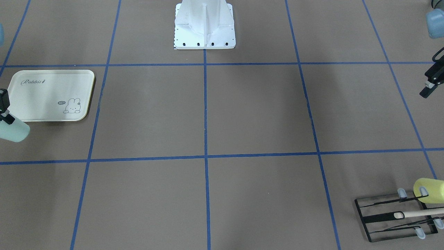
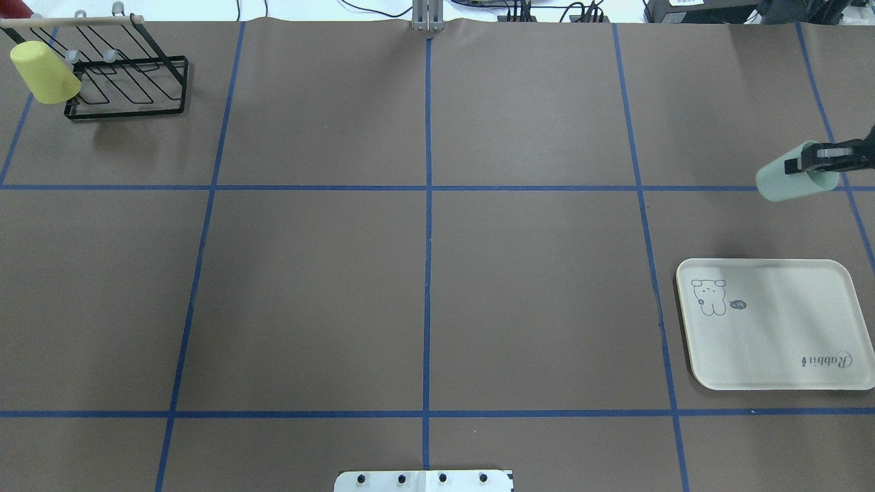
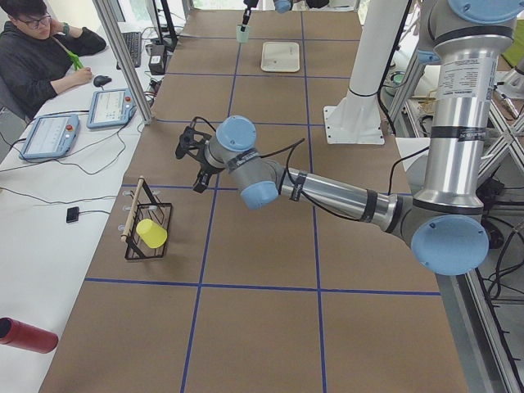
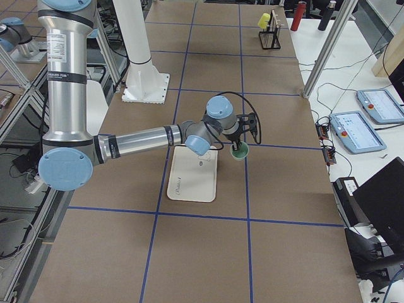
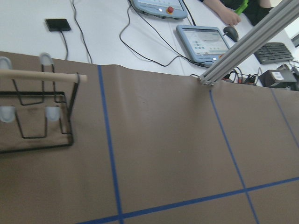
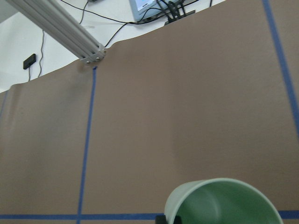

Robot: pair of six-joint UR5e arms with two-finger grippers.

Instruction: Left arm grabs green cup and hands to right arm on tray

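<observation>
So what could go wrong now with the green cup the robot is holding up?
1. The right gripper pinches the green cup only at its rim, with one finger inside. That is a small hold, so the cup might slip or swing loose while the arm moves.
2. The cup hangs in the air beside the tray, not over it. If the gripper let go now, the cup would probably land on the brown table and could roll away.

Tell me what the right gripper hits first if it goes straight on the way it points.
Probably the table: the right gripper, shut on the green cup, points down just beside the tray, so the cup's base would touch bare table first. Depth is unclear.
</observation>
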